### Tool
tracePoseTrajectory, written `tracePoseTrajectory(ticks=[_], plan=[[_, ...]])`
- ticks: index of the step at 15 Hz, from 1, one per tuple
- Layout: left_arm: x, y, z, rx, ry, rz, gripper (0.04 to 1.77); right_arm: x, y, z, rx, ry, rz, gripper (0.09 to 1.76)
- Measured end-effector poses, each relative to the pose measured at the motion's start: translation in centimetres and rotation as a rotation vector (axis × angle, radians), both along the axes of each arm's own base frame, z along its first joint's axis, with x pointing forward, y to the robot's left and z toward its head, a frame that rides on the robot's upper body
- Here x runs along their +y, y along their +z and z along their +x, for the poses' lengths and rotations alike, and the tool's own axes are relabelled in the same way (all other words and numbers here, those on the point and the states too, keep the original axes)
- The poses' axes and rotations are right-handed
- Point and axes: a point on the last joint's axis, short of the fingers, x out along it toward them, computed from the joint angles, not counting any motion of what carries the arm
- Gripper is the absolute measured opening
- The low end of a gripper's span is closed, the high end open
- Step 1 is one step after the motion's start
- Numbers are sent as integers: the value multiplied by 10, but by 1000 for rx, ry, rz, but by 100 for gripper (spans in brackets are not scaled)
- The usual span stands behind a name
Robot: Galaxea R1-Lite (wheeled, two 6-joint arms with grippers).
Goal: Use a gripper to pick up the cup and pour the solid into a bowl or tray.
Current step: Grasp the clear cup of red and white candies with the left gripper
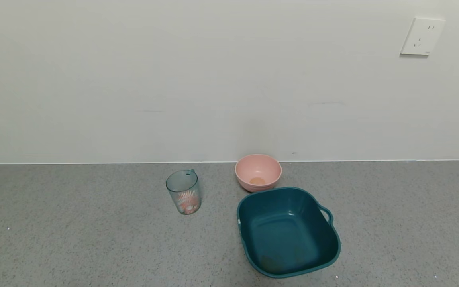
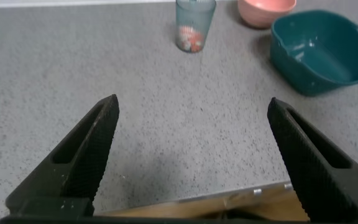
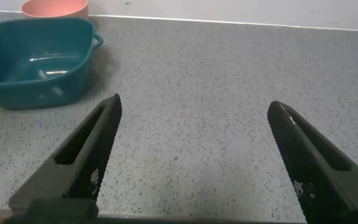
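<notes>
The clear blue-green ribbed cup (image 1: 183,192) stands upright on the grey counter, left of the tub, with white and orange-red discs (image 1: 188,206) in its bottom. It also shows in the left wrist view (image 2: 194,23). The dark teal tub (image 1: 287,231) sits to its right, empty; it shows in the left wrist view (image 2: 322,53) and the right wrist view (image 3: 36,62). Neither arm shows in the head view. My left gripper (image 2: 192,102) is open and empty over the counter's near edge, well short of the cup. My right gripper (image 3: 194,102) is open and empty, off to the tub's side.
A round pink bowl (image 1: 258,172) stands right behind the tub, near the wall; it shows in the left wrist view (image 2: 267,10) and the right wrist view (image 3: 55,8). The counter's front edge (image 2: 253,194) lies under the left gripper. A wall socket (image 1: 422,36) is at the upper right.
</notes>
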Motion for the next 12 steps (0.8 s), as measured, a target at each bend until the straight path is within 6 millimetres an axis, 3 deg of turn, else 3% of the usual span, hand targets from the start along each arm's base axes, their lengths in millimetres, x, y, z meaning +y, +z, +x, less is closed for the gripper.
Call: tracePoseTrajectory(ticks=[6,12], plan=[[-5,24,73,261,-52,48,172,0,0,0,0,0,0,171],[-15,15,154,371,-85,99,172,0,0,0,0,0,0,171]])
